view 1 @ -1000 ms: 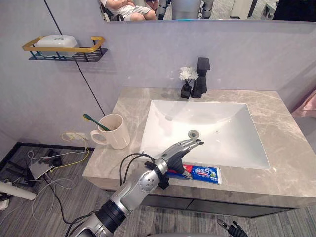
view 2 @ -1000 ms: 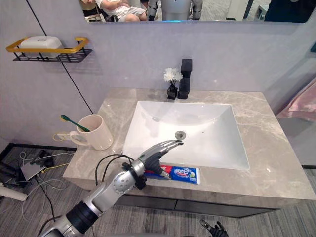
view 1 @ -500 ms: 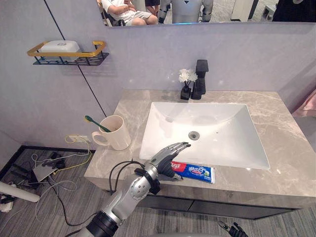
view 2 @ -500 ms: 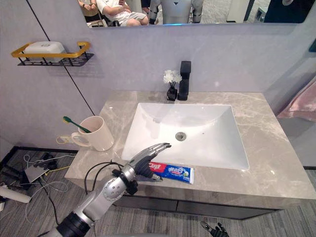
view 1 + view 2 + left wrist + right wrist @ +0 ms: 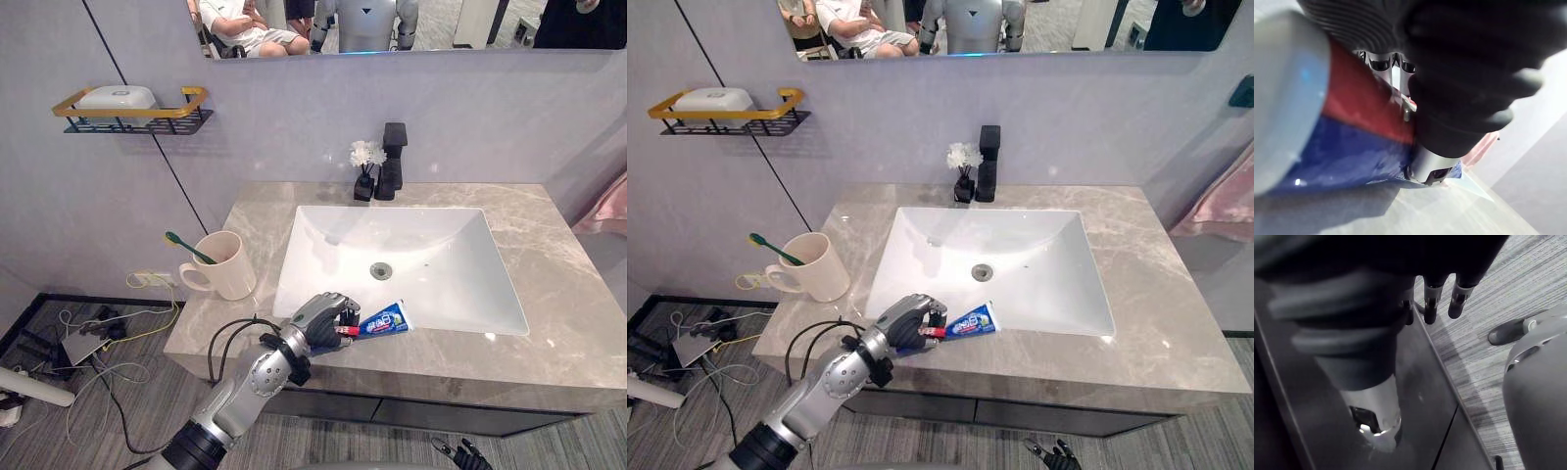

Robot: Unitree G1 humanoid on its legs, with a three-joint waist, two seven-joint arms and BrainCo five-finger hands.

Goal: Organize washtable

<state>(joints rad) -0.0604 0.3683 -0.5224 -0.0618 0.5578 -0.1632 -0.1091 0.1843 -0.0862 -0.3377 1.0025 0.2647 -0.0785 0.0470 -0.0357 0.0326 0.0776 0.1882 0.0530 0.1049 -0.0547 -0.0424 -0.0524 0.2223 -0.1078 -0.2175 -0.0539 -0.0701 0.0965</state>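
Left hand [image 5: 318, 318] was closed around the cap end of the blue, red and white toothpaste tube [image 5: 384, 321]. It sat at the front edge of the grey marble countertop [image 5: 578, 333], by the front-left corner of the white rectangular sink [image 5: 431, 245]. The tube's tail stuck out towards the sink, tilted up. That grip likely served to lift and carry it, probably to the cream ceramic mug [image 5: 227, 266] at the left edge. The green toothbrush [image 5: 186, 245] leaned in the mug, so it looked like the storage spot. Right hand [image 5: 1430, 303] hung below the countertop, fingers relaxed, holding nothing.

Counts:
- one tube
- one mug
- one toothbrush
- one black faucet [image 5: 394, 157] at the back edge
- one black vase of white flowers [image 5: 367, 157] beside it
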